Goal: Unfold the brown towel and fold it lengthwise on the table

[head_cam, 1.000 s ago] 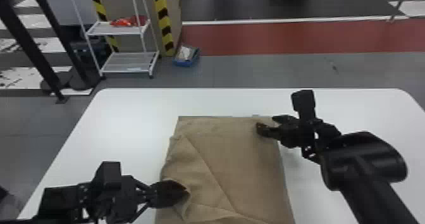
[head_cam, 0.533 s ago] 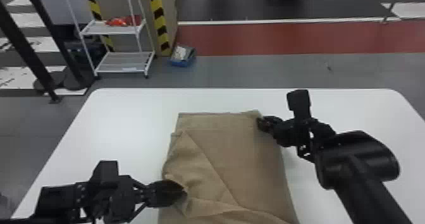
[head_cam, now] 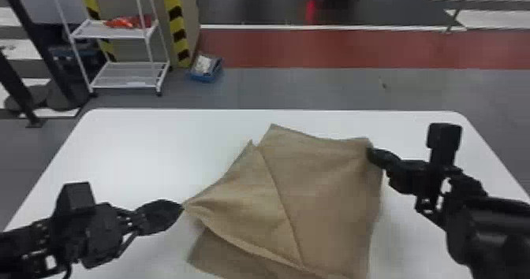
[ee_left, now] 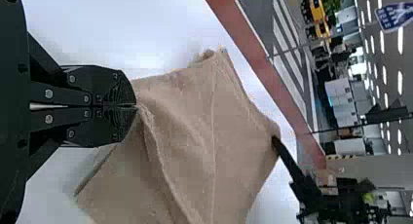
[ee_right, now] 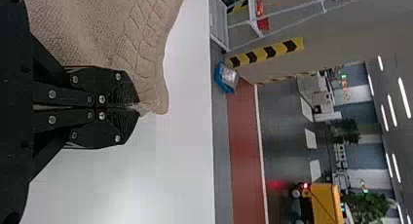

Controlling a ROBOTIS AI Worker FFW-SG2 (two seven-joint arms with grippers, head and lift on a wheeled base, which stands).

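rack (head_cam: 126,77) beyond table (head_cam: 150,148), blue bin (head_cam: 203,77) nearby

The towel (head_cam: 327,203) is brown, the table (head_cam: 157,148) white, the pillar's stripes (head_cam: 177,26) yellow-and-black.

White rack (head_cam: 125,76), red floor strip (head_cam: 355,49) behind.

This looks like an industrial hall. Hazard stripes (head_cam: 177,24), a white rack (head_cam: 128,76) and a red floor lane (head_cam: 335,49) show it.
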